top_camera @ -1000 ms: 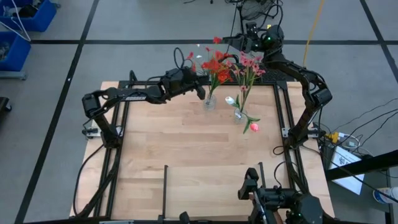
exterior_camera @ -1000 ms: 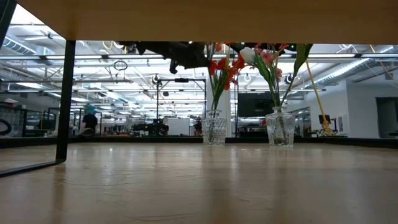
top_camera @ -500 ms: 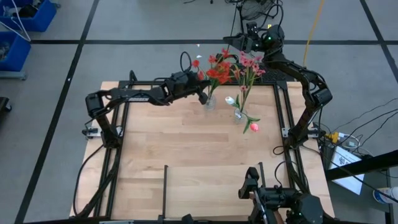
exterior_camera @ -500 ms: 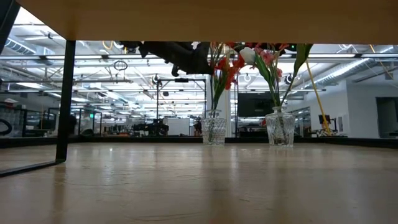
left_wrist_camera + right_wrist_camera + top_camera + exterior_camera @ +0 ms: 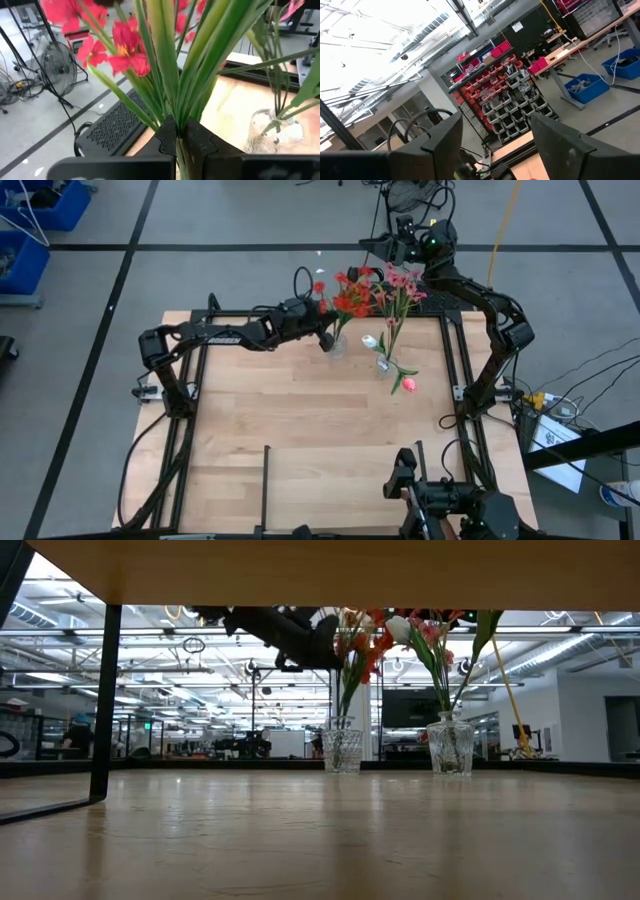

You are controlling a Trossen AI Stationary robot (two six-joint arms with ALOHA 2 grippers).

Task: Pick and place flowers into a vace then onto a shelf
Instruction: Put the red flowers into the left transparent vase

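A bunch of red-blossomed flowers point(image 5: 347, 293) stands in a clear glass vase point(image 5: 337, 344) at the far middle of the table, and my left gripper point(image 5: 178, 137) is shut on its green stalks just above the vase. A second glass vase point(image 5: 386, 366) to the right holds pink blossom sprays point(image 5: 401, 280), a white tulip bud point(image 5: 370, 340) and a pink-red tulip bud point(image 5: 408, 384). My right gripper point(image 5: 495, 145) is open and raised beyond the table's far edge, touching nothing. The shelf point(image 5: 320, 570) shows as a light-wood board across the top of the low view. My left gripper pinches the bundle of green stalks point(image 5: 176, 116) between its two fingers, below the red blossoms and above the vase's rim. The fingers come nearly level from the table's left and lie across the stalks. The stalks stand roughly upright, their lower ends point(image 5: 343, 725) in the vase.
Black frame rails point(image 5: 455, 370) run along the table's sides and far edge. The shelf's black upright point(image 5: 104, 700) stands at the near left. The second vase point(image 5: 450, 745) stands close to the right of the first. Bare wooden tabletop point(image 5: 300, 420) stretches toward the near edge.
My left gripper has sunk a little, staying shut on the red flowers' stalks. The red blossoms have swung with it and now stand more gathered over the vase.
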